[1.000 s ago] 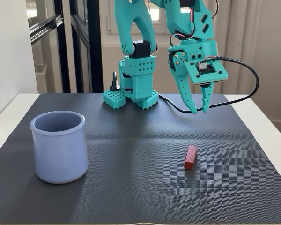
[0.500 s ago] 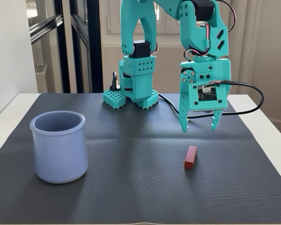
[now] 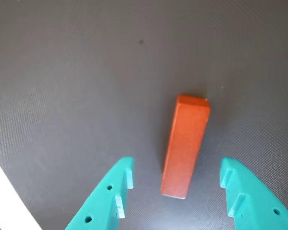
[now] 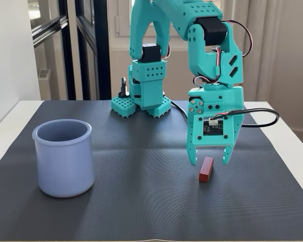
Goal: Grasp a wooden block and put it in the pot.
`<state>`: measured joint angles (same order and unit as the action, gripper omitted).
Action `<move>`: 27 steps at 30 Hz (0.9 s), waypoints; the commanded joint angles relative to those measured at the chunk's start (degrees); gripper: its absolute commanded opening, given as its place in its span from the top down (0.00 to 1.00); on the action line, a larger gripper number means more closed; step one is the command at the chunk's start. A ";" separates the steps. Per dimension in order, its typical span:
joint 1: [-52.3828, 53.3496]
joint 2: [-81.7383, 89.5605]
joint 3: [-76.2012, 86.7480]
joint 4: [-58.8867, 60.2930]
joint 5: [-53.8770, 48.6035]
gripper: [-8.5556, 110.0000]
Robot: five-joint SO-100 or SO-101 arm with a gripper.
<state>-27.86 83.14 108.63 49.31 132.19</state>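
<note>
**Open tool above the wooden block**

In the fixed view the tool [image 4: 209, 159] points down at the wooden block [image 4: 206, 169], and its two fingers stand wide apart, one on each side of the far end of the block. It holds nothing. The wrist view shows the same: the block [image 3: 185, 146] lies flat on the dark mat [image 3: 77, 96], with its near end between the two green fingertips [image 3: 122, 184]. There is a clear gap on both sides, so the fingers do not touch it. The block lies a little tilted in this view, its far end leaning to the right.

The block is on the right part of the mat [image 4: 141, 201] in the fixed view. The pot [image 4: 63, 157] stands upright on the left part of the mat, well apart from the block and the tool. The mat covers a white table [image 4: 293, 136]. The base of the arm [image 4: 141, 103] stands at the far edge of the mat, and a black cable [image 4: 265, 121] runs from the tool toward it.
</note>
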 commanded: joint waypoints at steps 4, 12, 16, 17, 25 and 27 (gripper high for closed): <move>0.18 0.26 -1.32 -0.26 0.00 0.76; 0.53 0.26 1.67 -0.35 0.00 0.82; 0.00 0.26 1.85 -0.35 0.00 0.83; -0.09 0.26 1.85 -0.26 0.00 0.83; -0.18 -1.58 3.87 -0.79 0.00 0.83; -0.35 -1.67 3.69 -0.88 0.00 0.83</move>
<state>-27.69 82.00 112.32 48.87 132.19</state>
